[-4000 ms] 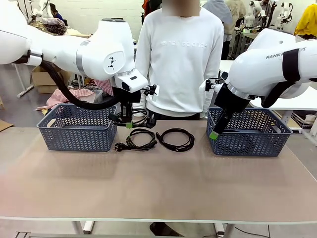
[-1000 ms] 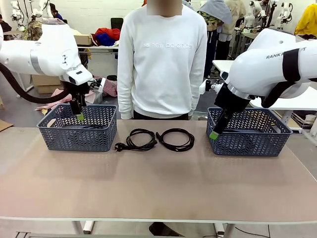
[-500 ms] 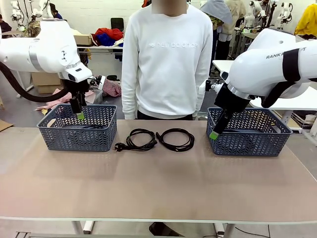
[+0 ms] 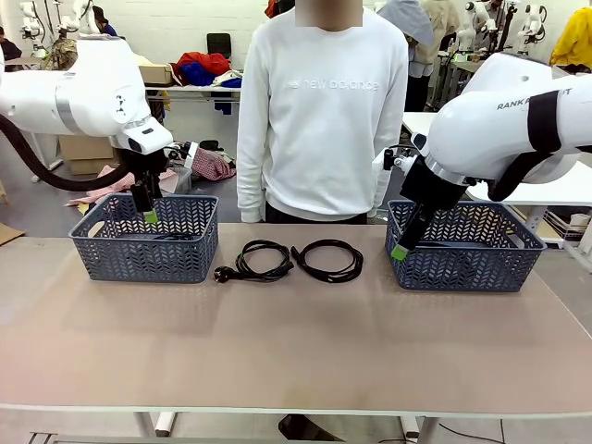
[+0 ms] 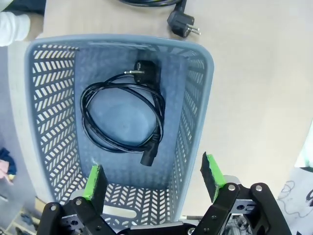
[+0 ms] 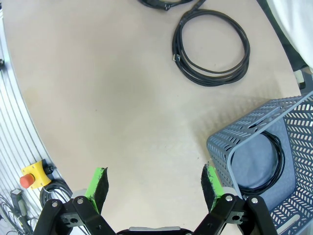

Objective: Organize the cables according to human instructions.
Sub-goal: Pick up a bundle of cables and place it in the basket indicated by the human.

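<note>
Cables are found in three places: one cable (image 5: 160,115) is coiled on the floor of the left basket (image 5: 49,98), a second cable (image 6: 282,159) is seen inside the right basket (image 6: 244,128), and a third cable (image 4: 222,274) and a fourth cable (image 6: 210,78) are left side by side on the table (image 4: 296,351), in front of the person (image 4: 322,111). Seconds earlier a cable was carried over mid-table by the left gripper (image 5: 152,176); now it is hung above the left basket, jaws spread and empty, so that delivery is judged done. The right gripper (image 6: 154,185) is kept unmoved beside the right basket, likewise wide apart, nothing held. Two cables are judged still unassigned. "new balance" is read on the sweatshirt, and "RANK" on the right arm (image 4: 518,120).
</note>
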Controlling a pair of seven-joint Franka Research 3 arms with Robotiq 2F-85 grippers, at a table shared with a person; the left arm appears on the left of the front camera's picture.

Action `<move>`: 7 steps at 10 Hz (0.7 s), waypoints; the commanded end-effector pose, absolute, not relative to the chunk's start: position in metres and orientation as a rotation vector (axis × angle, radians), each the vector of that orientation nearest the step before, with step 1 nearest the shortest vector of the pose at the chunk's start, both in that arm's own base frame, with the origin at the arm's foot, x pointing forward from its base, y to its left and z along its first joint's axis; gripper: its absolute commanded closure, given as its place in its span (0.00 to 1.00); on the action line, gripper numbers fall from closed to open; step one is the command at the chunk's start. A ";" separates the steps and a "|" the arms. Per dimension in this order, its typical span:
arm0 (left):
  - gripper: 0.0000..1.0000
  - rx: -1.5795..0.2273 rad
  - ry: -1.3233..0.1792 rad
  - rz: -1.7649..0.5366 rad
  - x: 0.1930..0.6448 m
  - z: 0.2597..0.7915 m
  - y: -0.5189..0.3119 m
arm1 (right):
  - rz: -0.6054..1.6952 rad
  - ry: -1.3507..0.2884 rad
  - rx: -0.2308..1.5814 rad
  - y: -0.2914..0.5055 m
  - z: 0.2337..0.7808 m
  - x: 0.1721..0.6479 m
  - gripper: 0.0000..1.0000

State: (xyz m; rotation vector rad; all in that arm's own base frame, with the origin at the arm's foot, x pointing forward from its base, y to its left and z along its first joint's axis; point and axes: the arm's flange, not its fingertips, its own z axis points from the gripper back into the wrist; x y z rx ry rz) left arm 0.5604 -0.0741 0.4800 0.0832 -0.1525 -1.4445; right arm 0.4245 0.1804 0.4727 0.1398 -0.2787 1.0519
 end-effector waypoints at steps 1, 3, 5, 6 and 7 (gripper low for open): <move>0.00 0.068 -0.193 -1.426 0.556 0.481 -0.086 | 1.050 -0.282 0.134 0.182 0.475 0.426 0.00; 0.00 0.010 -0.265 -1.403 0.530 0.487 -0.109 | 1.050 -0.282 0.134 0.182 0.475 0.426 0.00; 0.00 -0.061 -0.318 -1.424 0.498 0.485 -0.131 | 1.050 -0.282 0.134 0.182 0.475 0.426 0.00; 0.00 -0.097 -0.337 -1.440 0.484 0.483 -0.140 | 1.050 -0.282 0.134 0.182 0.475 0.426 0.00; 0.00 -0.148 -0.358 -1.461 0.467 0.479 -0.151 | 1.050 -0.282 0.134 0.182 0.475 0.426 0.00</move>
